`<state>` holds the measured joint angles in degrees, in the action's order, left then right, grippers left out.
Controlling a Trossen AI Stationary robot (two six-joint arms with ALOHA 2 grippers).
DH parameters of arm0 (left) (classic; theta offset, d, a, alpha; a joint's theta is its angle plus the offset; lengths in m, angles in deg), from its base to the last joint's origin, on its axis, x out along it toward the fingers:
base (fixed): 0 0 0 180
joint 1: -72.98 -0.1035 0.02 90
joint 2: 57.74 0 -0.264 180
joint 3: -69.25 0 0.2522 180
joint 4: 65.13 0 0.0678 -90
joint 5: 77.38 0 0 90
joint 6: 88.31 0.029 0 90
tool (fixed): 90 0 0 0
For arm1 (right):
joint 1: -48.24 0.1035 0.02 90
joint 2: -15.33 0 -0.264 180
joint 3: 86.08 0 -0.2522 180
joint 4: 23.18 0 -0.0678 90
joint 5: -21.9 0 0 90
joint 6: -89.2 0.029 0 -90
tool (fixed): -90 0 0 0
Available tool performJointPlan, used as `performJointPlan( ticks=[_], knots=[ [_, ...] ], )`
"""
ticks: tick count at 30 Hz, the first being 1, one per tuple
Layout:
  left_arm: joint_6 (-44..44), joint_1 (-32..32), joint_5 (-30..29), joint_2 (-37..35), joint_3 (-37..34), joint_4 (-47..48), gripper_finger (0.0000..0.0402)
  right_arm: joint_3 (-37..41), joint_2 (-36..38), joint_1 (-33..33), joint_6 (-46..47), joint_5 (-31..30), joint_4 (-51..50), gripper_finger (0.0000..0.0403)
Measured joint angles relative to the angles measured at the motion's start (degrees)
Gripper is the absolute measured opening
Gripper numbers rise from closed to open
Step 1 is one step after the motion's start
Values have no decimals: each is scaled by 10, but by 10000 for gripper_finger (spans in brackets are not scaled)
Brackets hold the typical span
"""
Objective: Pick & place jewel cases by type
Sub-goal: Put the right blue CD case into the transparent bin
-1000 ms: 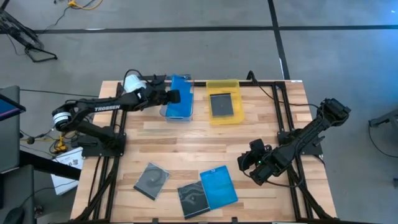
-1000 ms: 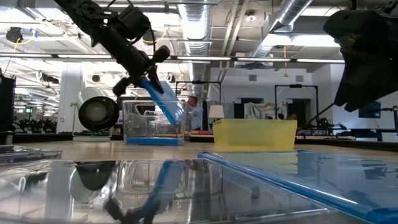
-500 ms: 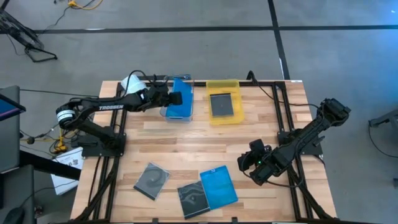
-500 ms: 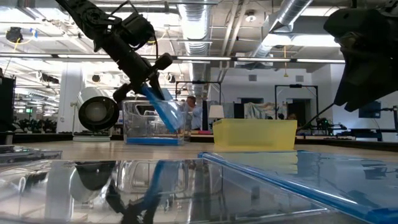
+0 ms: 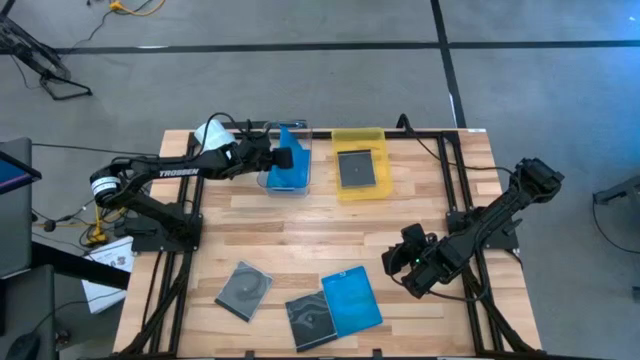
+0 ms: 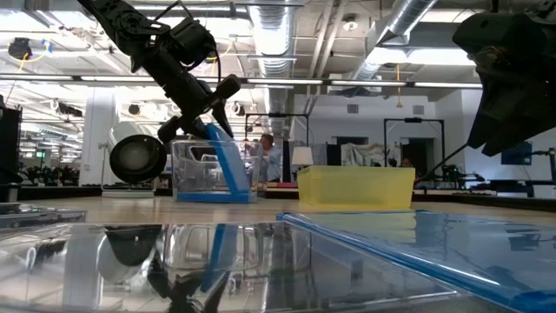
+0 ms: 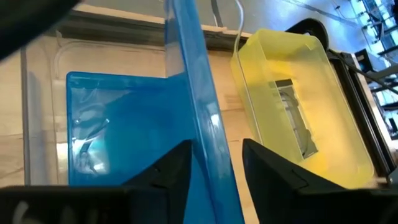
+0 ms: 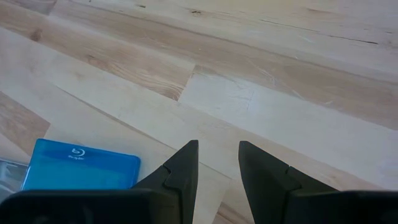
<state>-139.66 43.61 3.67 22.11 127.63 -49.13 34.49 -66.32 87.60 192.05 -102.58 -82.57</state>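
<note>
My left gripper [image 7: 216, 168] hangs open over the clear tray [image 5: 266, 181] at the far left. A blue jewel case [image 7: 199, 93] stands almost upright between its fingers. The case's lower edge [image 6: 236, 193] rests in the tray, on a second blue case [image 7: 112, 130] lying flat there. Beside it, the yellow tray [image 5: 358, 134] holds a dark case [image 5: 357, 168]. A grey case [image 5: 245, 288], a dark case [image 5: 310, 320] and a blue case [image 5: 351, 300] lie flat near the front edge. Right of them, my right gripper [image 5: 392, 262] hovers slightly open over bare wood. My left gripper has one finger [image 7: 171, 177] on each flat side of the standing blue case's upper edge [image 7: 214, 180], coming slantwise from above and the table's left. I cannot tell whether either finger touches it. The case's lower edge rests in the clear tray.
A white roll [image 5: 212, 133] sits at the far left corner behind my left arm. Bare wood lies between the trays and the three cases at the front. The black frame rails [image 5: 455, 170] run along both table sides.
My left gripper's fingers have parted around the blue case. The case has tipped from a slant to almost upright, and its lower edge has come down into the clear tray. My left gripper has sunk slightly toward the tray.
</note>
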Motion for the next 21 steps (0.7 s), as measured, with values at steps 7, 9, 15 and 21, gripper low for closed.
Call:
performJointPlan(
  ticks=[7, 9, 15, 21],
  knots=[
    [20, 0, 8, 0, 0, 11, 143, 0, 0, 0, 0, 0, 0, 108],
    [29, 0, 10, 0, 0, 20, 142, 0, 0, 0, 0, 0, 0, 108],
    [46, 0, 11, 0, 0, 36, 142, 0, 0, 0, 0, 0, 0, 108],
    [77, 0, -2, 0, 29, 82, 142, 0, 0, 0, 0, 0, 1, 108]
  ],
)
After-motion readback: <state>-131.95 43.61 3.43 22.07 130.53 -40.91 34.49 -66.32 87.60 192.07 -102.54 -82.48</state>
